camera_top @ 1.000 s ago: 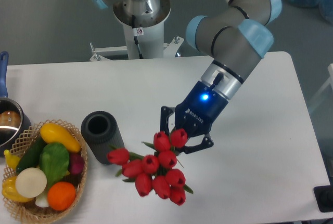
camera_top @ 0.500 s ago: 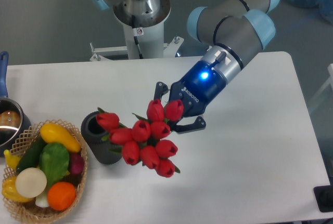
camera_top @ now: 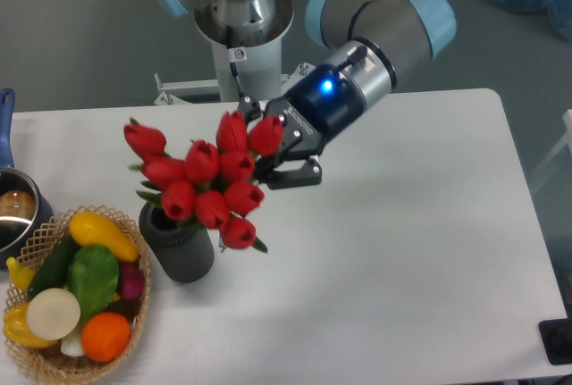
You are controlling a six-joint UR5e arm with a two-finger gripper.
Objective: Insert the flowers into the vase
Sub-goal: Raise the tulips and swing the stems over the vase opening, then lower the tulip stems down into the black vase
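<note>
Flowers (camera_top: 204, 179) held in jaws (camera_top: 273, 148), above vase (camera_top: 179, 246).

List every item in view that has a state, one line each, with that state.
gripper: shut on the flowers' stems.
flowers: held in the air, buds over the vase mouth, not yet inserted.
vase: upright on the table, mouth partly hidden by the buds.
wicker basket: full of toy vegetables and fruit.
metal pot: at the left edge, uncovered.
</note>
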